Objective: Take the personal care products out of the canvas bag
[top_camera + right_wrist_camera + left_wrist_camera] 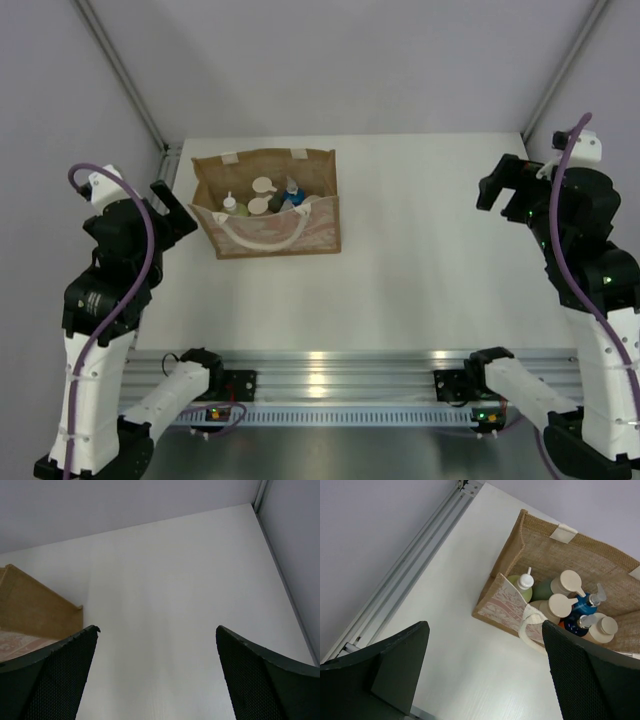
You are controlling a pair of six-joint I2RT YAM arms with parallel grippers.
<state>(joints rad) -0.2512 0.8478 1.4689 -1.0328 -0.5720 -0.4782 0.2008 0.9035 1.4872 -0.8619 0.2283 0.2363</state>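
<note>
The canvas bag (pixel 305 230) stands upright at the table's back left, its mouth open. The bottles stand inside it: a yellow-green one (pixel 232 208), cream-capped ones (pixel 263 186) and a blue one (pixel 293 196). The left wrist view shows the bag (pixel 580 555) with the yellow-green bottle (pixel 519 589), a grey-green one (pixel 546 587), a beige one (pixel 559 606), the blue one (pixel 580 605), a cream one (pixel 603 628) and a sliver of orange (pixel 562 624). My left gripper (pixel 172 202) (pixel 485 630) is open and empty, just left of the bag. My right gripper (pixel 497 186) (pixel 157 630) is open and empty, far right.
A metal rail (pixel 405 575) runs along the table's left edge beside the bag. The bag's cream handle (pixel 262 238) droops over its front panel. The bag's corner (pixel 30 605) shows at the left of the right wrist view. White table (pixel 420 250) lies between bag and right arm.
</note>
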